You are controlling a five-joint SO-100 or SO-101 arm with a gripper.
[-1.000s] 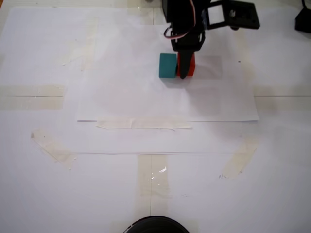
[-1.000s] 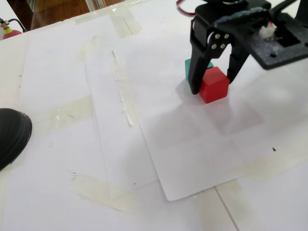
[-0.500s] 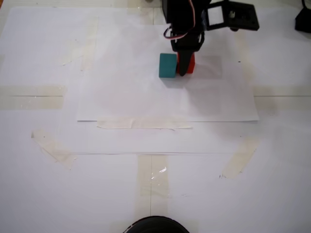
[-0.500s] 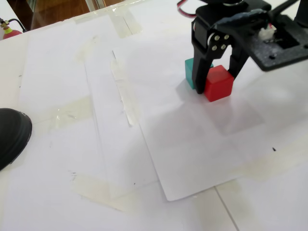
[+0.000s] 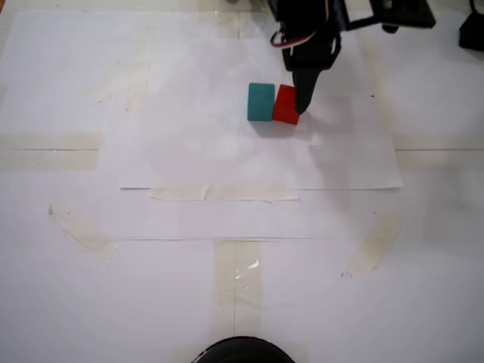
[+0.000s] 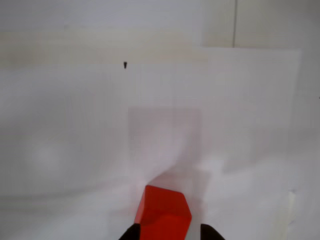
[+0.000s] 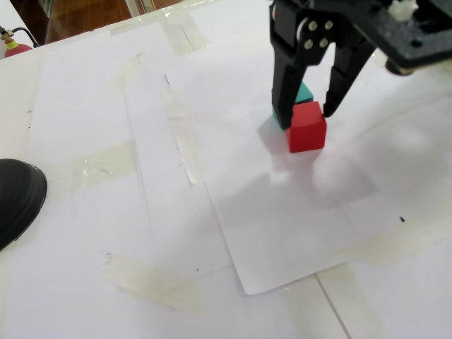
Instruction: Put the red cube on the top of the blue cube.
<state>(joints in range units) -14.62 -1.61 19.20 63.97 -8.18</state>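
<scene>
Tool fingers spread apart, straddling the red cube, which sits flat touching the blue cube.

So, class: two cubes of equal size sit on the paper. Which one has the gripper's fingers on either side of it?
The red cube. The open gripper straddles it, one finger on each side, while the blue cube sits beside it, outside the fingers.

In a fixed view the blue cube sits left of the red cube, seemingly touching, both on paper.
</scene>
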